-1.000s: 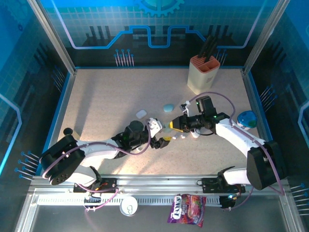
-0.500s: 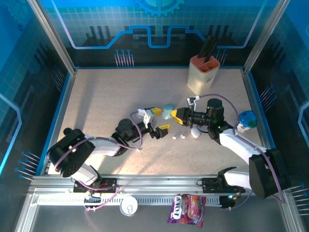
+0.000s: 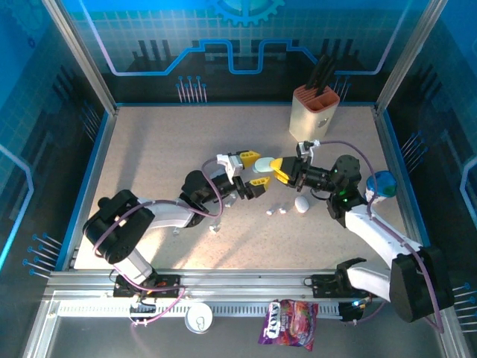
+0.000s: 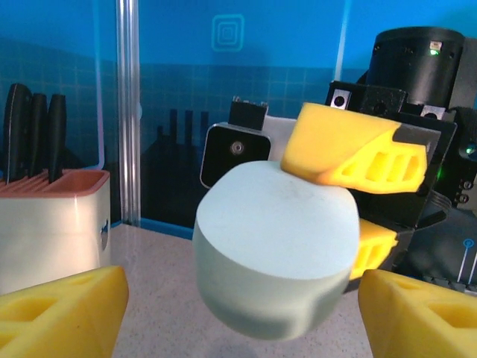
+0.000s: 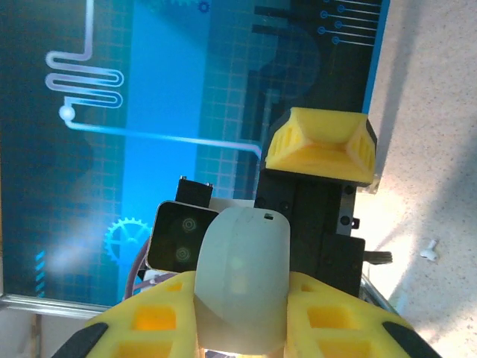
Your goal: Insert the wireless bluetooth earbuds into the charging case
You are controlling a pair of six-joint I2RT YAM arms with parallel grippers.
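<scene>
My right gripper [image 3: 274, 167] is shut on a pale blue-green charging case [image 3: 261, 165] and holds it off the table. In the right wrist view the case [image 5: 242, 283] sits pinched between my yellow fingers [image 5: 141, 324]. My left gripper [image 3: 250, 173] faces it, open, its jaws straddling the case [image 4: 272, 261] with gaps on both sides. Two tiny white earbuds [image 3: 276, 211] lie on the table just in front of the grippers, and one earbud [image 5: 428, 250] shows beside the right wrist. A white oval case [image 3: 301, 203] lies next to them.
A knife block [image 3: 313, 112] stands at the back right. A blue round object [image 3: 381, 183] sits by the right wall. A snack bag [image 3: 288, 322] and a white disc [image 3: 199, 319] lie on the front rail, off the table.
The right gripper has closed on the blue-green case and lifted it. The left gripper moved back and to the right, and its open jaws now stand around the case.
</scene>
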